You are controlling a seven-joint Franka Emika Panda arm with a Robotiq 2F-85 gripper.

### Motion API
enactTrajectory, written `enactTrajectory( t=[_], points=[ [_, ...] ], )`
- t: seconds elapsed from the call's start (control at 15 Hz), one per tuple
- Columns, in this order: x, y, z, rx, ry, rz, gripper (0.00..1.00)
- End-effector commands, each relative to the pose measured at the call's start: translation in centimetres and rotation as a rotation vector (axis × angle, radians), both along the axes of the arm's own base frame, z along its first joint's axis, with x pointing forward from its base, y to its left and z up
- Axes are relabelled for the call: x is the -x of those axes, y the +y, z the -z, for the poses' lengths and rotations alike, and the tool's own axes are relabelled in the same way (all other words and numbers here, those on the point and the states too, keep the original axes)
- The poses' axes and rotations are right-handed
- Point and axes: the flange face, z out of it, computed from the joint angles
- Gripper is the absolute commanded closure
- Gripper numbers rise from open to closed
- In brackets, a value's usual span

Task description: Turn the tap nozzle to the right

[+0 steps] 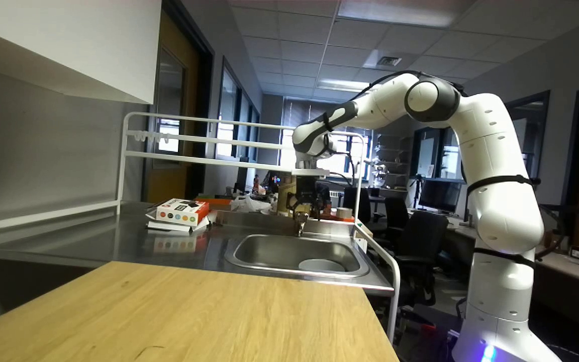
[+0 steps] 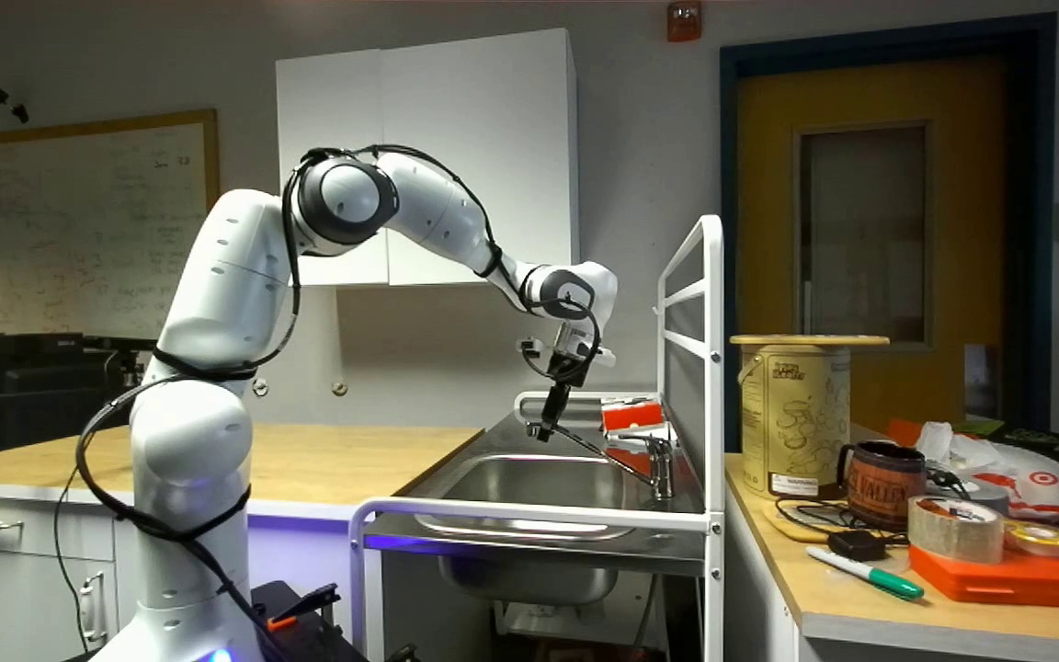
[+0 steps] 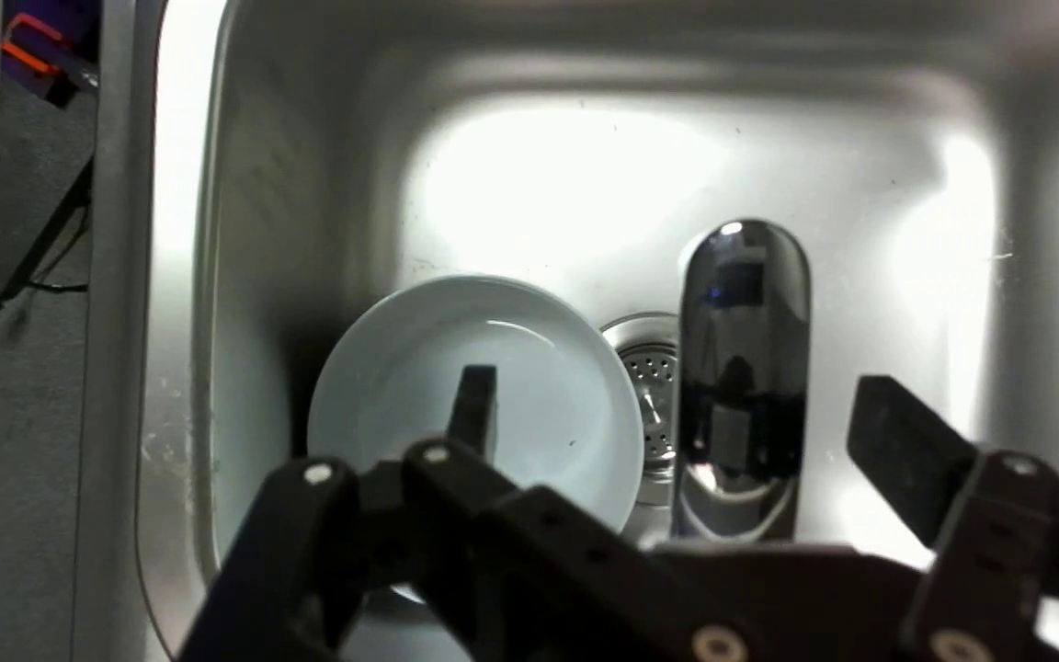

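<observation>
Lying in sink [image 3: 290, 184] below claw [image 3: 681, 414], tap nozzle [image 3: 743, 386]: pale dish [image 3: 548, 395].

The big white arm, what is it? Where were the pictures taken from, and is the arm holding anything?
That's a robot arm: a machine that bends, with a claw at its end. Two pictures come from cameras outside it; the close-up looking down comes from a camera riding on the arm. There, a pale dish lies in the metal sink. A red-and-white box lies in a pile on the counter. The claw is open, its fingers on either side of the tap, so nothing is held.
</observation>
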Motion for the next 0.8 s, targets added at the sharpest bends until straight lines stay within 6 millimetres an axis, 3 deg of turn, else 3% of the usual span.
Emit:
enactTrajectory(
  t=[0.0, 0.53, 0.73],
  points=[
    [-0.31, -0.06, 0.29, 0.006, 0.034, 0.018, 0.31],
    [-0.26, -0.15, 0.69, -0.001, 0.049, 0.018, 0.93],
    [-0.26, -0.24, 0.58, -0.003, 0.052, 0.019, 1.0]
  ],
)
